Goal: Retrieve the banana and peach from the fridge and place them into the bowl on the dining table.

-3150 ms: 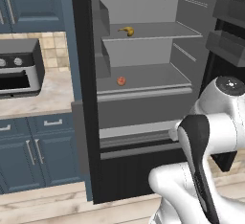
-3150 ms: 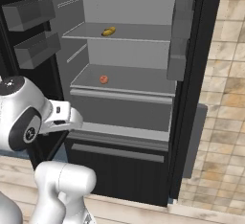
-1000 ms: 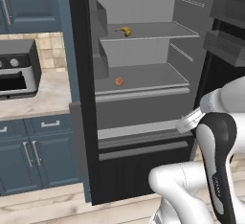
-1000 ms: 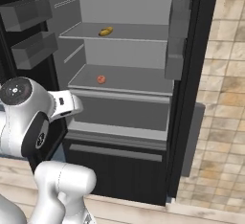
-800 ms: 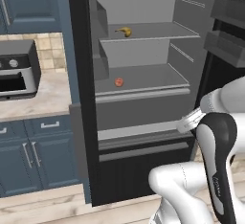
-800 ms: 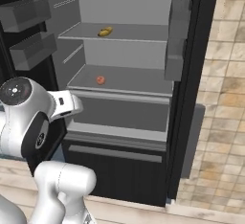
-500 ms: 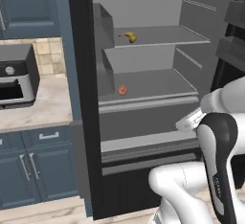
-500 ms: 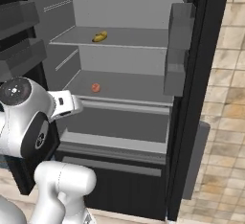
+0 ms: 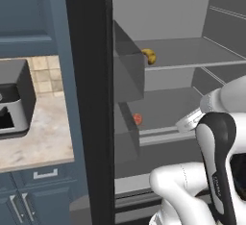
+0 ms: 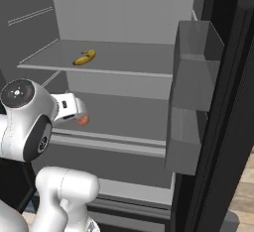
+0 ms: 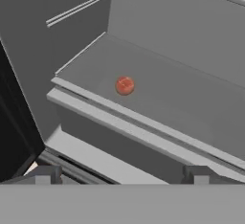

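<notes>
Fridge [image 10: 124,18] is open, light grey inside, black door edges framing it on both sides. Left base view has the dark door edge running down the middle of the frame, with blue-grey cabinets [image 9: 33,17] and a beige stone counter [image 9: 38,137] to its left; a dark appliance [image 9: 14,101] sits on that counter. Grey door bins [image 10: 196,72] hang on the inner face of the right-hand door in the right base view.

Arm's white links and dark joints sit low in front of the fridge, wrist reaching toward the lower shelf [image 11: 191,103].

Banana [image 10: 84,57] lies on the upper shelf [image 10: 129,57], towards its left side in the right base view; in the left base view it's partly behind a door bin.

Peach [image 11: 125,85] sits alone on the lower shelf, near the front edge and towards the left wall in the hand view. In the right base view it's partly hidden behind the wrist.

Gripper [image 11: 119,173]: fingertips wide apart at the bottom of the hand view, nothing between them. It's short of the shelf lip, apart from the peach — probably roughly lined up on it, but depth is hard to judge.
</notes>
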### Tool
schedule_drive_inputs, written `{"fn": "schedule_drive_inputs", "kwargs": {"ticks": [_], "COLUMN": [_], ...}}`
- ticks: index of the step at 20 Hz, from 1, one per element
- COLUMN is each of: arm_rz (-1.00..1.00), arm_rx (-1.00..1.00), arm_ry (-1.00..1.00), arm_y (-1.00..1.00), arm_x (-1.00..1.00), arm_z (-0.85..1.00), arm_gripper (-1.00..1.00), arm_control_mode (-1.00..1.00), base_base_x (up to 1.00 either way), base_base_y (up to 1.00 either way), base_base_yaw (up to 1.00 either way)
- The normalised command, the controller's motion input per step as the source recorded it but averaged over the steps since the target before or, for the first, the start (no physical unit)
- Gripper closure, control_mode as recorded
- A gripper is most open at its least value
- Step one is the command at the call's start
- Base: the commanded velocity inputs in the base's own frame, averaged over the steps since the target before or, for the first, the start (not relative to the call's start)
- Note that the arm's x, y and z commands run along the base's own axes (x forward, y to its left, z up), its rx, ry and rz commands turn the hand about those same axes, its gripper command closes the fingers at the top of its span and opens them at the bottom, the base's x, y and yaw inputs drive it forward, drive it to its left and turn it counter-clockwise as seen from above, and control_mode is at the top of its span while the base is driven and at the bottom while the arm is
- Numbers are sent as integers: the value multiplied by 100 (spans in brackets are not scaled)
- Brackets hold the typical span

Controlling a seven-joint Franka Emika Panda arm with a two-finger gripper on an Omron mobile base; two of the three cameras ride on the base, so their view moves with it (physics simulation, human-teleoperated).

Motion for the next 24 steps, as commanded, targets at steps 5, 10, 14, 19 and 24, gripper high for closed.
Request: {"fn": "schedule_drive_inputs", "kwargs": {"ticks": [5, 10, 14, 19, 24], "arm_rz": [0, 0, -5, -17, -27], "arm_rx": [1, 1, 0, 0, 16], "arm_ry": [0, -2, -7, -9, -1], "arm_y": [0, 0, 0, 0, -4], "arm_x": [33, 3, 0, 0, 9], "arm_z": [0, 16, 24, 14, 0], "arm_gripper": [-100, -100, -100, -100, -100], "arm_control_mode": [-100, -100, -100, -100, -100], "base_base_x": [36, 0, 0, 0, 0], "base_base_y": [-1, 0, 0, 0, 0], "base_base_yaw": [0, 0, 0, 0, 0]}}
